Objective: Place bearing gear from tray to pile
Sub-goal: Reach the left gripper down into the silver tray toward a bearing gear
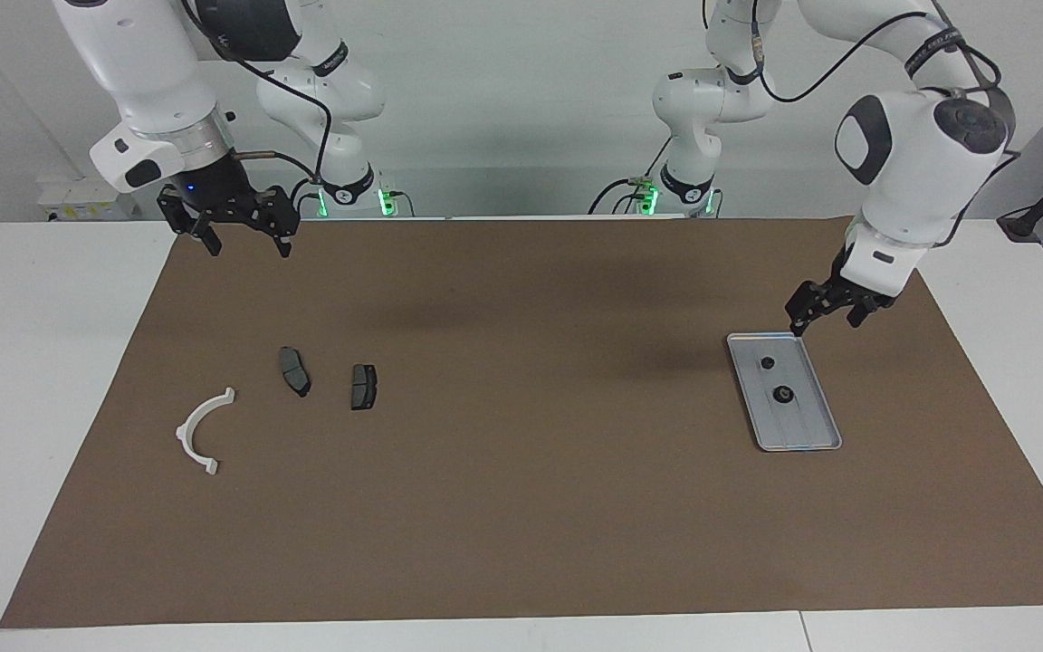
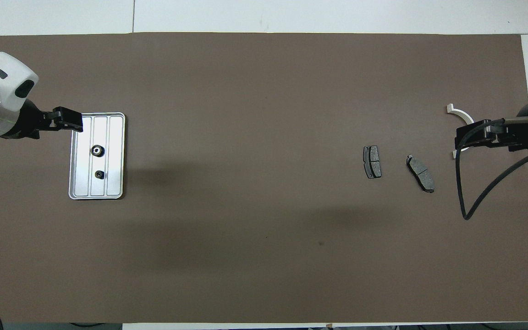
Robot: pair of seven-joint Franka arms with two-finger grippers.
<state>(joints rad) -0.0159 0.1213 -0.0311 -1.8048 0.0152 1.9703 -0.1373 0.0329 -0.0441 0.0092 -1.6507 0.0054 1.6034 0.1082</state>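
Left pincer (image 1: 827,306) hangs low over the tray's (image 1: 811,436) robot-side corner, at the left arm's end of the counter (image 1: 521,507); its fingers are open, nothing visibly in them. Right pincer (image 1: 237,226) is up in the air at the right arm's end, about midway across the mat's depth, fingers spread apart, empty.

Tray lies on the brown mat (image 1: 521,543). Two small dark parts on its ribbed floor: a smaller round piece (image 1: 768,363) nearer the robots, the bearing gear (image 1: 783,394) just farther out, toothed rim with a pale centre.

Pile sits well apart, at the right arm's end: two dark brake pads (image 1: 294,370) (image 1: 363,387) side by side, then the white bracket (image 1: 202,431) slightly farther out.
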